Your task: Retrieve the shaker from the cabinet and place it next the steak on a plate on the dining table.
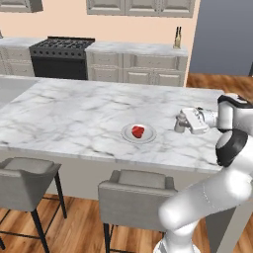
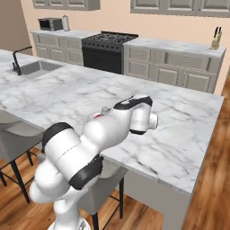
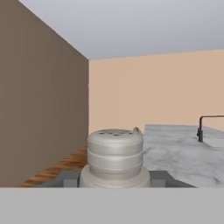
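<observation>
Shaker [image 3: 115, 156] sits clamped in my jaws, above the kitchen island [image 1: 74, 113], right of the plate [image 1: 125, 134] with the steak [image 1: 138, 131]. I should lower it upright, just beside that plate, then let go.

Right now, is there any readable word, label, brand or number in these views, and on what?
None can be read.
The shaker in the hand: perforated top, no lettering shown.
The bottle on the back counter: too small to tell if it has text.
The microwave: no legible markings.
</observation>
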Motion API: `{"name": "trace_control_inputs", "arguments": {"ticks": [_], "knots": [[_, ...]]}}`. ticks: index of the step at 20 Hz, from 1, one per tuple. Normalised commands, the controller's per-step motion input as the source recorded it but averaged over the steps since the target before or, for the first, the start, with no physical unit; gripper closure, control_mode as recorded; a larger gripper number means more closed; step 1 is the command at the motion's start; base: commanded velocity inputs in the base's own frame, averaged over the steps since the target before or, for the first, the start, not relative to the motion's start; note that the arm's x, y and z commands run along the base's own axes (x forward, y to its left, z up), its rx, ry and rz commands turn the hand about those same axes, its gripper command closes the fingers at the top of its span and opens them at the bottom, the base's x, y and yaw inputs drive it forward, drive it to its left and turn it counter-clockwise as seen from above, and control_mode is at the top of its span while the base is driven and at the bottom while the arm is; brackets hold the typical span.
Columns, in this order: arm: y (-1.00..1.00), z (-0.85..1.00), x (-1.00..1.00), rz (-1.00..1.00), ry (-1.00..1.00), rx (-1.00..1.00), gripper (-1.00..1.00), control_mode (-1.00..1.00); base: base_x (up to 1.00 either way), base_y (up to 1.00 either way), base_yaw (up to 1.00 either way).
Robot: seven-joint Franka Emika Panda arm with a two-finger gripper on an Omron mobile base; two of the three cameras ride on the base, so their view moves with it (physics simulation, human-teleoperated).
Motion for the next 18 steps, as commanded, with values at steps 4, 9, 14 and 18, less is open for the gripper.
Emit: {"name": "trace_control_inputs", "arguments": {"ticks": [4, 9, 14, 18], "knots": [[0.00, -0.46, 0.27, 0.00, -0.10, -0.02, 1.00, -1.00, 0.00, 0.00, 0.00], [0.00, -0.27, 0.19, 0.00, -0.11, -0.01, 1.00, -1.00, 0.00, 0.00, 0.00], [0.00, -0.13, 0.13, 0.00, -0.03, 0.00, 1.00, -1.00, 0.00, 0.00, 0.00], [0.00, -0.19, 0.09, 0.00, 0.00, 0.00, 1.00, -1.00, 0.00, 0.00, 0.00]]}}
